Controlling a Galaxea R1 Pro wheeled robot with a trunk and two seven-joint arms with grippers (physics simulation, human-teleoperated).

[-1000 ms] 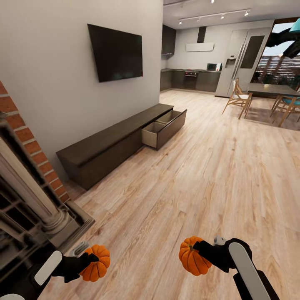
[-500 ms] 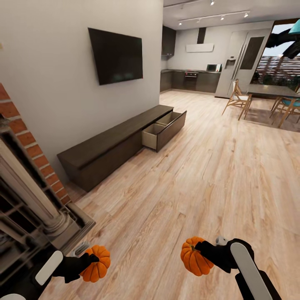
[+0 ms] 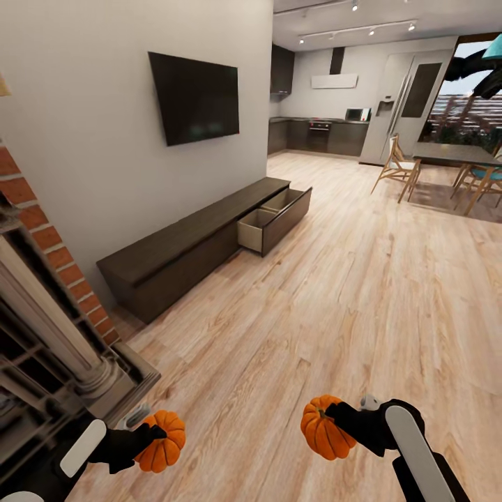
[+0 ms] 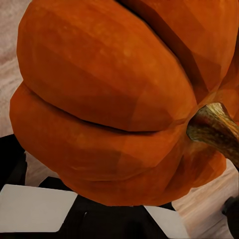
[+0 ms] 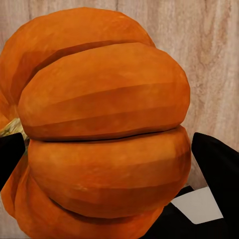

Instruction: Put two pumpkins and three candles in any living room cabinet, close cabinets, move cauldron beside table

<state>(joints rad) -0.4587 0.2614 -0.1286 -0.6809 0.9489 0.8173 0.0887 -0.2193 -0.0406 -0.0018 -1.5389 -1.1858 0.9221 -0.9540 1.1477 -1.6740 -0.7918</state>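
Head view | left end effector (image 3: 148, 439) clamps left pumpkin (image 3: 162, 440) | right end effector (image 3: 343, 422) clamps right pumpkin (image 3: 323, 427)

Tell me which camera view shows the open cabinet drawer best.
The head view: the open drawer juts from the far end of the dark cabinet, its inside visible. In both wrist views a held pumpkin sits close to the lens, with floor behind.

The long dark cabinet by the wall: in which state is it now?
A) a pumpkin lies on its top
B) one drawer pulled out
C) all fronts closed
B: on the cabinet, one drawer at the far end stands pulled out, and nothing shows inside it.
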